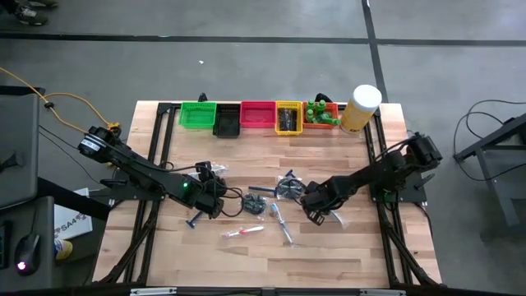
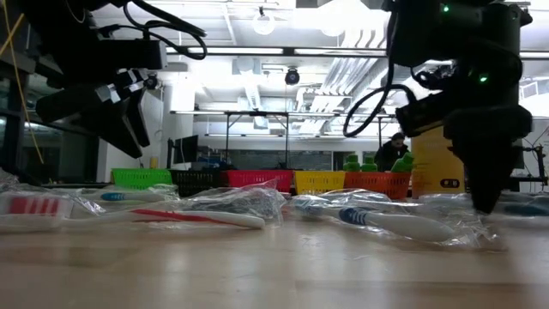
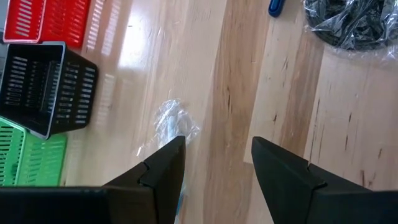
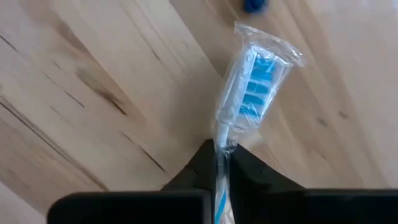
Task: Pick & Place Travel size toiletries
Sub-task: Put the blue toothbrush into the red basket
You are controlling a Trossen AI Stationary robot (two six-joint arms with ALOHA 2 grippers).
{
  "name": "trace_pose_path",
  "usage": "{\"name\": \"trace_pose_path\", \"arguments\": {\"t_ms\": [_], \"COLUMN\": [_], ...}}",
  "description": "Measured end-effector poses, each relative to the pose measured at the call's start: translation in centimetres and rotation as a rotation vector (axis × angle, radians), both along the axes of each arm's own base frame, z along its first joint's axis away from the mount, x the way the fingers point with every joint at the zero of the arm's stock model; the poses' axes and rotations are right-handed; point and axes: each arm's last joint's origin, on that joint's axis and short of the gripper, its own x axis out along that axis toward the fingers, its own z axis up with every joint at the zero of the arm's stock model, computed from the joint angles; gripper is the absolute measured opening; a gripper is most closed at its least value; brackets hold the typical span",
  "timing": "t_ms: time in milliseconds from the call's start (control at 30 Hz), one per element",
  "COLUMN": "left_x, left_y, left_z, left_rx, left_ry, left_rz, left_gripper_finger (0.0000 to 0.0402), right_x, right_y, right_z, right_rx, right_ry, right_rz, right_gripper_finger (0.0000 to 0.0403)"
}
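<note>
A clear-wrapped blue toothbrush [image 4: 249, 87] lies on the wooden table [image 1: 362, 247] right of centre, its handle pinched between the closed jaws of the right gripper [image 4: 221, 163]. The left gripper [image 3: 214, 165] hovers open over a clear-wrapped item.

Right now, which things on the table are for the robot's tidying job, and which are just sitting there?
For the job:
- wrapped blue toothbrush, pinched in the right hand
- pink toothbrush
- green bottles in the orange bin
- left hand, open, holding nothing
- green bin, black bin, red bin, yellow bin

Just sitting there:
- pale-yellow cylinder
</note>
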Motion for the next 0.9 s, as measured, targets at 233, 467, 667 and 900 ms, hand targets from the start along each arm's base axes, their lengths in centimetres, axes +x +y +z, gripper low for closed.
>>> {"name": "trace_pose_path", "arguments": {"t_ms": [233,467,667,900], "left_x": [0.0,0.8,2.4,3.5], "left_y": [0.0,0.0,1.2,5.3], "left_z": [0.0,0.5,0.7,0.7], "left_rx": [0.014,0.098,0.089,-0.065], "left_ry": [-0.007,-0.104,-0.180,-0.350], "left_rz": [0.003,0.005,-0.083,-0.228], "left_gripper_finger": [0.0182,0.0182,0.0182,0.0182], "right_x": [-1.6,-2.3,-0.6,2.6], "right_y": [0.0,-0.4,-1.1,-2.9], "right_z": [3.6,7.7,9.4,10.8], "right_rx": [-0.022,-0.310,-0.528,-0.647], "right_ry": [-0.103,-0.444,-0.643,-0.791], "right_rz": [-0.002,0.031,0.106,0.216], "right_gripper_finger": [0.0008,0.0008,0.0008,0.0008]}}
